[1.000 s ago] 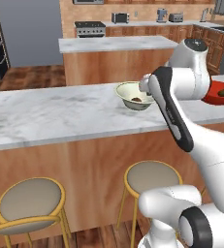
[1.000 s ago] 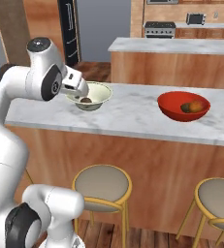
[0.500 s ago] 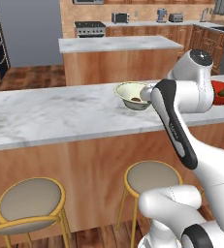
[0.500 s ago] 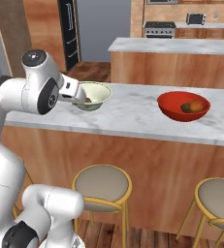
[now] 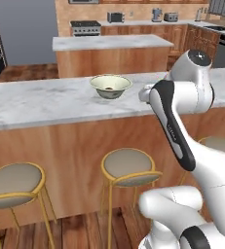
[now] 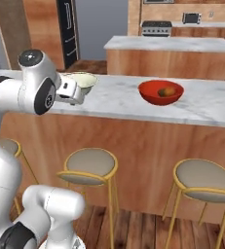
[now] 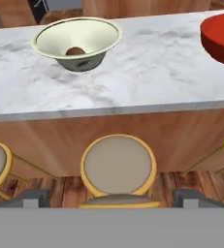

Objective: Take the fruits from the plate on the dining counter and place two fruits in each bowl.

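Observation:
The cream bowl (image 7: 77, 41) stands on the dining counter (image 7: 147, 77) with one brown fruit (image 7: 74, 51) in it. It also shows on the marble top as the cream bowl (image 5: 110, 86). To its right the red bowl (image 6: 161, 92) holds two fruits, a dark one and an orange one (image 6: 166, 91). The red bowl (image 7: 221, 38) is cut off at the right edge of the hand view. My gripper (image 7: 112, 198) is open and holds nothing. It hangs off the counter's near edge, above the stools, and looks back at both bowls. The plate is out of view.
Round padded stools (image 7: 118, 167) with yellow metal frames stand along the counter's wooden front (image 6: 148, 151). A shorter marble-topped island (image 5: 111, 44) lies behind the counter, with kitchen cabinets and a stove beyond it. My own arm (image 5: 182, 97) hides the counter's right part in the left base view.
The hand has drawn back from over the cream bowl to the near side of the counter edge. Both base views have shifted left, so the base has moved. The jaws stay wide.

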